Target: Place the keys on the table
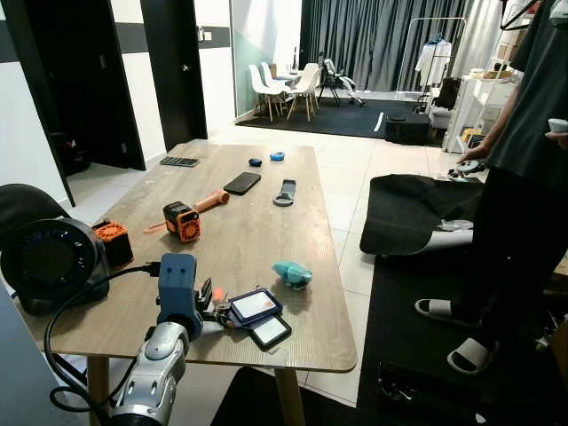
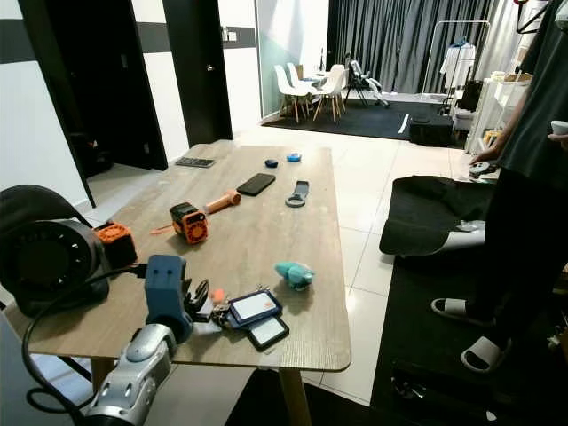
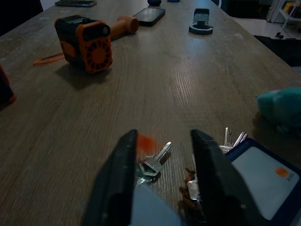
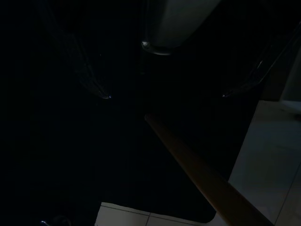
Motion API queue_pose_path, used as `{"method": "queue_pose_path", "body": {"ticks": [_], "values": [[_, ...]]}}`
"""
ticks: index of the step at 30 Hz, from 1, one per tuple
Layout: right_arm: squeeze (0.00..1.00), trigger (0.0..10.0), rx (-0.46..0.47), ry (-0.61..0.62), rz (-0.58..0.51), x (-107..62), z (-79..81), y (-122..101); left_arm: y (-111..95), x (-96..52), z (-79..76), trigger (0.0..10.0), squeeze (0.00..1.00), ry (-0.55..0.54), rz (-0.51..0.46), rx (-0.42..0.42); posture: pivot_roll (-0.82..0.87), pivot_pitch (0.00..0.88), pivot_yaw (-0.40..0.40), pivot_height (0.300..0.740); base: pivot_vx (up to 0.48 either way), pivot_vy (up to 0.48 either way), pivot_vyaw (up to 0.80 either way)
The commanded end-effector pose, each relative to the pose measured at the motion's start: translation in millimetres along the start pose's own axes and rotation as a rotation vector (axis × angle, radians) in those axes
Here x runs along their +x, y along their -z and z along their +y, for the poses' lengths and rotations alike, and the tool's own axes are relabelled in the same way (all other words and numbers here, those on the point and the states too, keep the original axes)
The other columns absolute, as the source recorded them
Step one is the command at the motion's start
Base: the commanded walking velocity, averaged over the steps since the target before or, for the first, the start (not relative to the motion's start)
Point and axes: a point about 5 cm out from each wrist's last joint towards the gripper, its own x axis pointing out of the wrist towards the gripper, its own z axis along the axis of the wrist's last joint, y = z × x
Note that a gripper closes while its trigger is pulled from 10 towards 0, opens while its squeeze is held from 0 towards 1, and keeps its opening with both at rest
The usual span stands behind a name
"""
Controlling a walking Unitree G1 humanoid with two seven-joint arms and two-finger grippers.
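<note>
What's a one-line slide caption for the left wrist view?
Left gripper open just above the wooden table, keys lying between its fingers beside a blue card holder.

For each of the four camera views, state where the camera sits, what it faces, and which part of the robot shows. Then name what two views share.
Left eye view: on the head, looking down over the wooden table; the left arm shows, its left gripper at the keys.
Right eye view: the other head eye, same scene.
Left wrist view: on the left wrist, looking along two spread black fingers over the keys.
Right wrist view: on the idle right arm, very dark, with some floor.
Shared: both eyes and the left wrist show the keys and orange tool.
</note>
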Motion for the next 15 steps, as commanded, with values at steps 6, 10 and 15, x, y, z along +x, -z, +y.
{"method": "queue_pose_path", "body": {"ticks": [6,10,15], "values": [[0.0,10.0,0.015,0.008,0.014,-1.0,-0.2,4,0,-1.1,5.8,10.0,0.0,0.013,-0.019,-0.028,0.06,0.0,0.02,0.74,0.0,0.0,0.0],[0.0,10.0,0.015,0.006,0.013,-0.6,0.6,3,15,-21.3,10.0,10.0,0.0,0.295,-0.019,-0.148,0.06,0.0,0.019,0.74,0.0,0.0,0.0],[0.0,10.0,0.017,0.006,0.012,-0.4,0.8,3,38,-63.4,15.6,10.0,0.0,0.587,0.04,-0.319,0.06,0.0,0.021,0.74,0.0,0.0,0.0]]}}
